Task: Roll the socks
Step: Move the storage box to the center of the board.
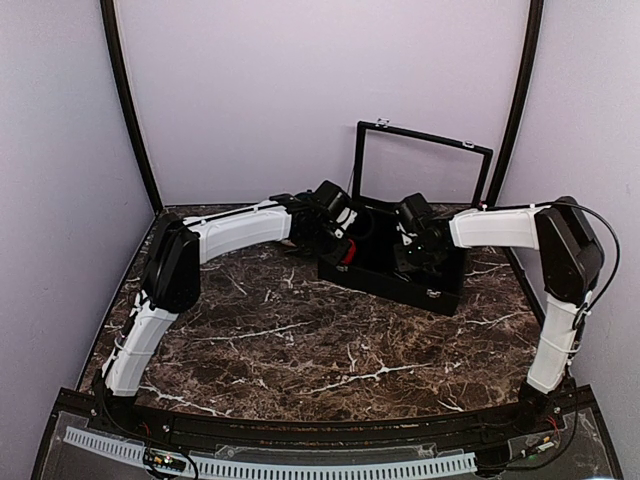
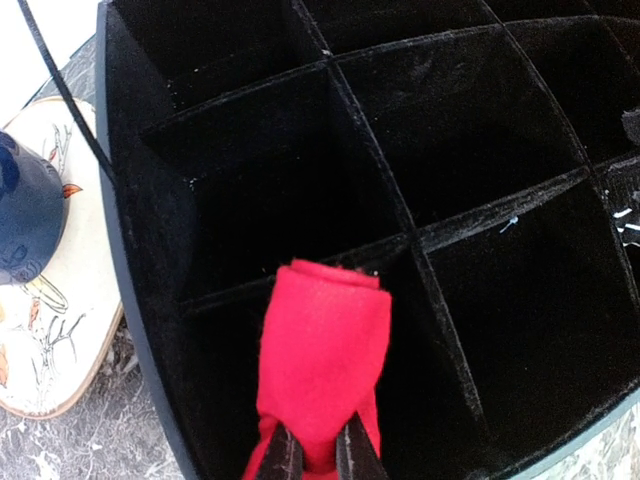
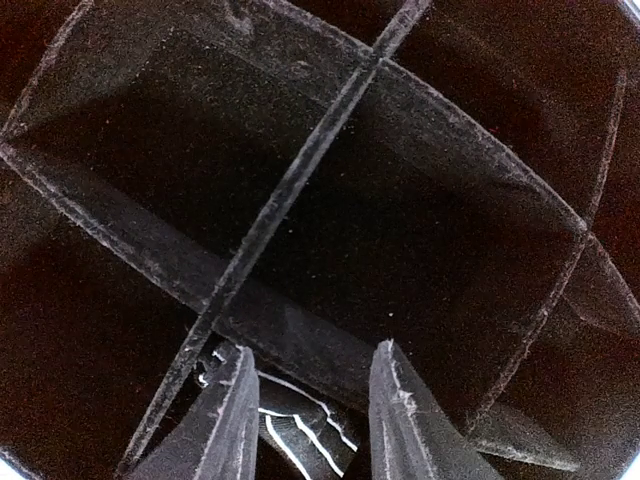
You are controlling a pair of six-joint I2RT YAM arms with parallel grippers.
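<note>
The red sock (image 2: 325,350) is folded into a loose strip, and my left gripper (image 2: 320,455) is shut on its lower end. It hangs over a near-left compartment of the black divided box (image 2: 150,270). In the top view the left gripper (image 1: 343,248) is at the box's left end, with a bit of red (image 1: 349,255) showing. My right gripper (image 3: 314,350) is open inside the box (image 1: 440,295). The black sock with thin white stripes (image 3: 300,425) lies in a compartment below and between its fingers. The right gripper also shows in the top view (image 1: 415,262).
The box's lid (image 1: 420,160) stands open at the back. Thin black dividers (image 3: 290,190) split the box into several compartments. Left of the box, a cream printed piece (image 2: 60,330) with a dark blue object (image 2: 25,215) on it lies on the marble table (image 1: 300,340).
</note>
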